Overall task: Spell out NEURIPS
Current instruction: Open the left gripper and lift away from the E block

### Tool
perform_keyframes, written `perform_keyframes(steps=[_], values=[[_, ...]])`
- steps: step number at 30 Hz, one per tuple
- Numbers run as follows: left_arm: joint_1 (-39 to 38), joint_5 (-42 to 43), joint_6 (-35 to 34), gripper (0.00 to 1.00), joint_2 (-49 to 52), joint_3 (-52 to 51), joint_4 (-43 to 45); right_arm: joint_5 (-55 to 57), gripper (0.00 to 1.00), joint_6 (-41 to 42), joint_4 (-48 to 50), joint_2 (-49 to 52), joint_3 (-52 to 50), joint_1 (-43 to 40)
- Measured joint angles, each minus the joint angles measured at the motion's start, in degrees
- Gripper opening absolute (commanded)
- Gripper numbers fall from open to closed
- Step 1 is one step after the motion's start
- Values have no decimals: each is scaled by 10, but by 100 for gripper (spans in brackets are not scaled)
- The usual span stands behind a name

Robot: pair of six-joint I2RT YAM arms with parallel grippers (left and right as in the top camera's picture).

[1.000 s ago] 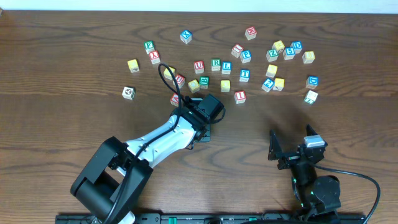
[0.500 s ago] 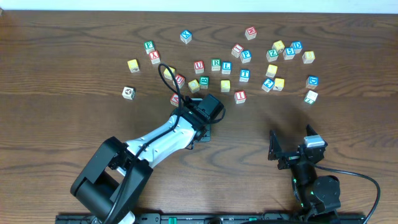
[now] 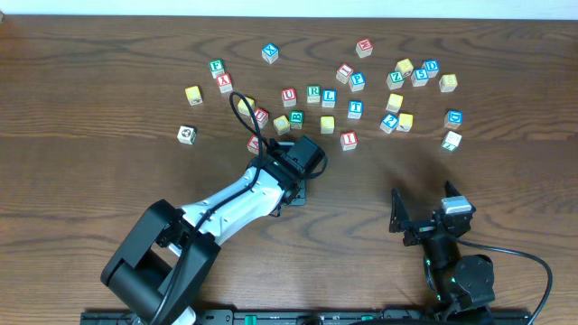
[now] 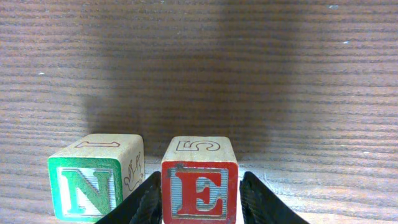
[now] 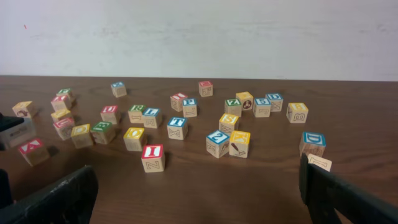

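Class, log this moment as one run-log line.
left tool: shut on E | E: on table, beside N | right tool: open, empty | other cubes: scattered

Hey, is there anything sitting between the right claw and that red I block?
Nothing visible. In the right wrist view the open right claw faces the red I block across bare table. The nearest other blocks stand behind it or off to the sides.

Left wrist view: N cube point(image 4: 86, 190), green N on top, outlined 1 on a side face; E cube point(image 4: 200, 193), red E on top, outlined 5 on a side face. Overhead view, top faces: U cube point(image 3: 288, 95), red U; R cube point(image 3: 312, 92), green R; L cube point(image 3: 329, 97), blue L; T cube point(image 3: 356, 108), blue T; I cube point(image 3: 349, 139), red I.
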Motion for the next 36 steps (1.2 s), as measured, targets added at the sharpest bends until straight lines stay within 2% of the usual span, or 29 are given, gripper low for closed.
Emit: perform_keyframes(steps=[1,3,22,36], values=[[0,0,0,46,0,0,0,0,99,0,0,0,0,0],[0,0,2,52,0,0,0,0,99,0,0,0,0,0],[0,-2,3,52,-17,0,-9,0,99,0,0,0,0,0],[0,-2,3,52,-114,0,-41,0,99,0,0,0,0,0]])
